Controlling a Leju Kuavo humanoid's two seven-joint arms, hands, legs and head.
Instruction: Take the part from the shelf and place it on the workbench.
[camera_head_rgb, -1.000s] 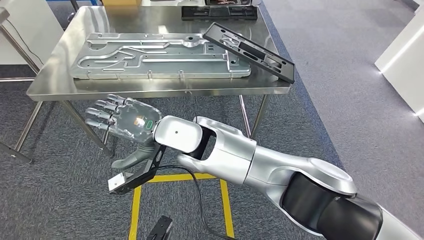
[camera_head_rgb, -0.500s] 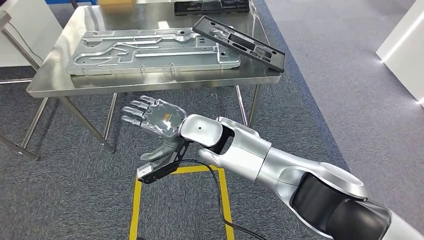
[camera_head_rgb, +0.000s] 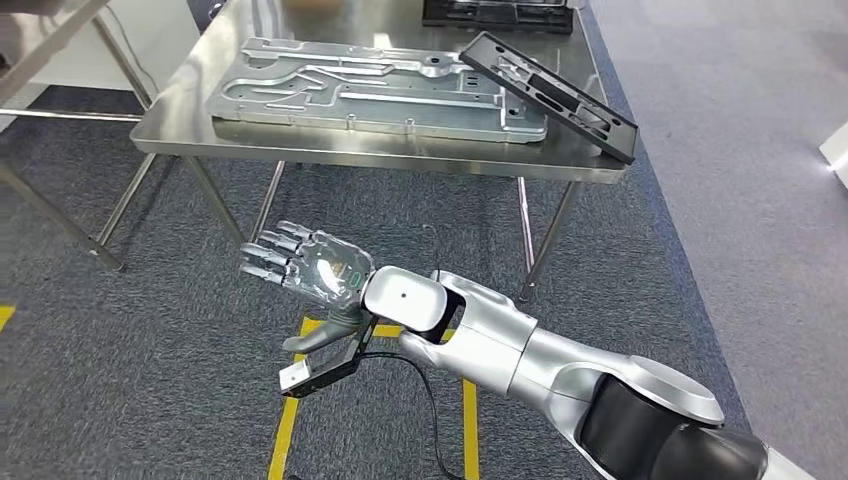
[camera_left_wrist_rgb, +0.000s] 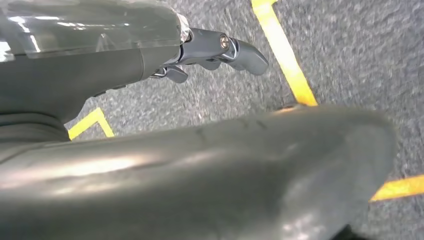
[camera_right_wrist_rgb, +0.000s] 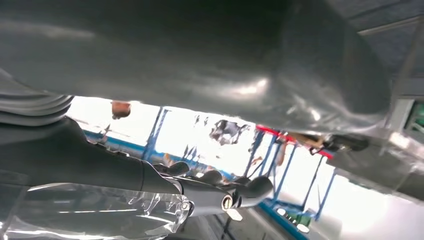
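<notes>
Task judged essentially complete: the black part (camera_head_rgb: 549, 95) lay on the desk (camera_head_rgb: 180, 140) at its right edge, its near end on the desk top and its far end propped on the right end of the large silver metal plate (camera_head_rgb: 375, 98), so it sat tilted rather than flat. A second black tray (camera_head_rgb: 497, 13) sat at the far edge of the desk. No shelf was visible, and neither hand held anything; what remained, if anything, looked like retreat only. Left hand (camera_left_wrist_rgb: 75, 55): seen from its wrist camera above grey carpet and yellow floor tape (camera_left_wrist_rgb: 282, 50), fingers extended, empty. Right hand (camera_head_rgb: 300, 265): arm reached forward and across below the desk's near edge, well apart from the part, palm down, fingers (camera_head_rgb: 268, 252) spread and extended toward the left, grasping nothing.
</notes>
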